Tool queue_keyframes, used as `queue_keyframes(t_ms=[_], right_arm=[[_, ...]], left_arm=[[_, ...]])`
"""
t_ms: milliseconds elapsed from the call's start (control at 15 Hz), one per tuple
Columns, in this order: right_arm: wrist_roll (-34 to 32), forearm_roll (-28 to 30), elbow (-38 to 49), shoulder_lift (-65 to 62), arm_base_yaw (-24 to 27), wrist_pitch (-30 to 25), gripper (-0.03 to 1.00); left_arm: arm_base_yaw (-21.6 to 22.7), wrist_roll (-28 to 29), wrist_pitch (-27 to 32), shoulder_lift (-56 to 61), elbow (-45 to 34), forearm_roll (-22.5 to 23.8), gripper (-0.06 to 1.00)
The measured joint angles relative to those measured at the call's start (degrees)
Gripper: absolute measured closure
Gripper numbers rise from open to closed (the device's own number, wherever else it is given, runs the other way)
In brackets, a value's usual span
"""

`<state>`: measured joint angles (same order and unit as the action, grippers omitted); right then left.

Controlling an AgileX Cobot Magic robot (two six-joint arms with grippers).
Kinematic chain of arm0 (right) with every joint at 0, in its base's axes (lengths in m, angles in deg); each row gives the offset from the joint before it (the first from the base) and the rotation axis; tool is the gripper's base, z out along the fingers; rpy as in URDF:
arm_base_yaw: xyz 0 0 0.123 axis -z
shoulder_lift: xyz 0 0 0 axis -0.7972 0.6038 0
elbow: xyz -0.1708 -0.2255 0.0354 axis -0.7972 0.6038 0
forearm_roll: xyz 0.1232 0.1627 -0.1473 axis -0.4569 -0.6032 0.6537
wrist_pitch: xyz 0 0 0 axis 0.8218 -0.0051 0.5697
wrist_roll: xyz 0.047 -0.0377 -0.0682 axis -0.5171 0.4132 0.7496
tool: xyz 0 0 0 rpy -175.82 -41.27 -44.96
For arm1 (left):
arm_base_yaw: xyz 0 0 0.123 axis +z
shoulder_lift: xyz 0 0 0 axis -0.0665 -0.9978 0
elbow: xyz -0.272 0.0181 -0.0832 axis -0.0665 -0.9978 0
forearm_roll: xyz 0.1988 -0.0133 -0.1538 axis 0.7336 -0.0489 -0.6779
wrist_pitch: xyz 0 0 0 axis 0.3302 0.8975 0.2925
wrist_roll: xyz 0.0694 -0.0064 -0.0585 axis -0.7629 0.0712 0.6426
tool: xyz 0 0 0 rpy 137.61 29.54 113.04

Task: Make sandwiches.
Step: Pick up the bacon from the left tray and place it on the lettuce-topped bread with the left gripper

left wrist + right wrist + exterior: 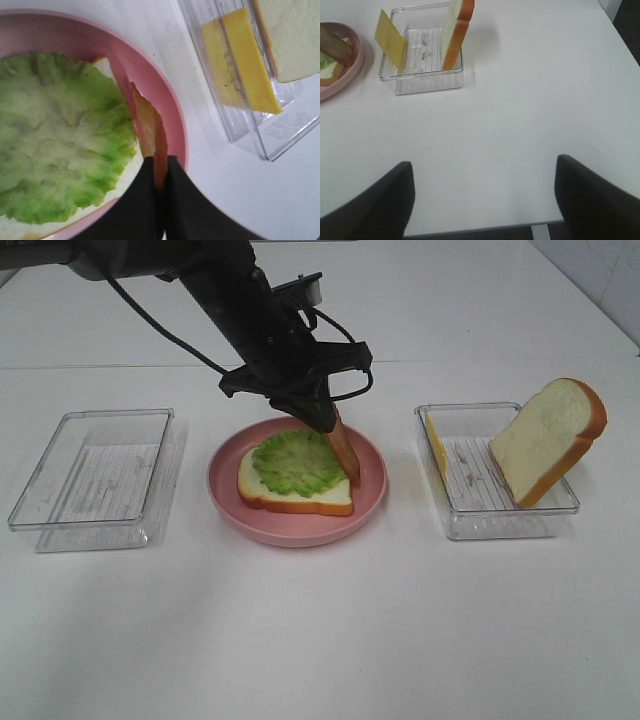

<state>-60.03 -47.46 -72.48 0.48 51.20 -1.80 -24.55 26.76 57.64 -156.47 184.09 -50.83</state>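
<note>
A bread slice (300, 502) with ruffled green lettuce (297, 462) on it lies on the round pink plate (370, 485). My left gripper (327, 426) is shut on a brown meat strip (347, 452) and holds it on end over the plate's right side, its lower end beside the lettuce (60, 135). In the left wrist view the strip (149, 131) sticks out between the closed fingers (140, 200). A second bread slice (548, 440) and a yellow cheese square (436, 443) lean in the right clear tray (500, 525). My right gripper (482, 195) is open and empty over bare table, away from the tray.
An empty clear plastic tray (95, 480) sits at the left of the plate. The white table's near edge (485, 227) shows under the right gripper. The left arm (230, 290) reaches in from the top left.
</note>
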Motion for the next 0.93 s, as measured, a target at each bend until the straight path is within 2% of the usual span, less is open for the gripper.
queue_keyframes(t_ms=[133, 533, 933], right_arm=[[0.0, 0.0, 0.0, 0.0, 0.0, 0.0, 0.21], [0.0, 0.0, 0.0, 0.0, 0.0, 0.0, 0.21], [0.0, 0.0, 0.0, 0.0, 0.0, 0.0, 0.21]], left_arm=[[0.17, -0.06, 1.03, 0.0, 0.0, 4.64, 0.94], [1.49, -1.09, 1.6, -0.06, 0.0, 10.31, 0.94], [1.95, -1.55, 2.98, -1.49, 0.0, 11.23, 0.94]])
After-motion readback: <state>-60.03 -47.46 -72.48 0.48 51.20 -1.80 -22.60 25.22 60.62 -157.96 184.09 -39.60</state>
